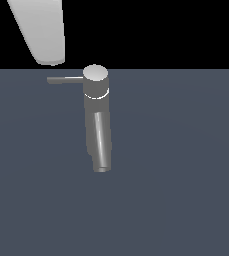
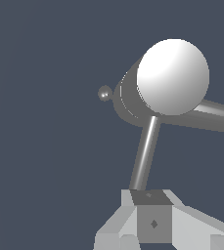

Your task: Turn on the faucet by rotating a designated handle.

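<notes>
The faucet [image 1: 96, 95] is a grey upright cylinder with a pale round cap [image 1: 95, 73] and a thin white ring. Its thick spout [image 1: 101, 145] runs toward the front of the exterior view. The handle [image 1: 65, 79], a thin dark rod, juts from the top toward the exterior view's left. The bulky white hand [image 1: 43, 32] hangs just above and behind the handle's free end; its fingers do not show there. In the wrist view my gripper [image 2: 152, 215] has its fingers together with no gap, right at the free tip of the handle [image 2: 145, 154]. The cap [image 2: 172, 75] and spout [image 2: 216, 117] lie beyond.
The faucet stands on a plain dark blue-grey surface [image 1: 186, 190]. A small grey ball [image 2: 104, 93] shows beside the faucet body in the wrist view. Black background lies behind the surface's far edge.
</notes>
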`<action>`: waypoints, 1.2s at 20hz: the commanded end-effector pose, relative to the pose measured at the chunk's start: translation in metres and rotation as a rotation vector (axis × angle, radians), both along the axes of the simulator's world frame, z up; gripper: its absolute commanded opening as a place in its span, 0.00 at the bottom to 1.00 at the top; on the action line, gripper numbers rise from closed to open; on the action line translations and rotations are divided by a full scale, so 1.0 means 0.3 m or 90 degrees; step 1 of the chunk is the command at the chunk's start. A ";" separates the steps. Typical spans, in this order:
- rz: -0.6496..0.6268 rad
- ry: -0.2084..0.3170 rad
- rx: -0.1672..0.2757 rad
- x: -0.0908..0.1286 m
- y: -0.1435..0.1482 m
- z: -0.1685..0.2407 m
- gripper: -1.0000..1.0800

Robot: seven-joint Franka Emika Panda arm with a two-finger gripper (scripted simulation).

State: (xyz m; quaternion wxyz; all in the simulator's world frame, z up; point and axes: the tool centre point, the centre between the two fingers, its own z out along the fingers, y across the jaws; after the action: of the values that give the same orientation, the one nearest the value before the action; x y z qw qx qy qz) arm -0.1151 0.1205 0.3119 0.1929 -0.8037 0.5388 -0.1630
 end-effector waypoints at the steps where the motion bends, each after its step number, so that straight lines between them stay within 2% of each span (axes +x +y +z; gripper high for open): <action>1: -0.029 -0.010 0.012 0.037 0.012 -0.016 0.00; 12: -0.113 -0.038 0.043 0.150 0.033 -0.058 0.00; 24: -0.134 -0.044 0.047 0.178 0.033 -0.067 0.00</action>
State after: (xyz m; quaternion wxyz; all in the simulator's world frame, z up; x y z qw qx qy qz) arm -0.0617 0.1303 0.2918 0.2228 -0.7290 0.6188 -0.1897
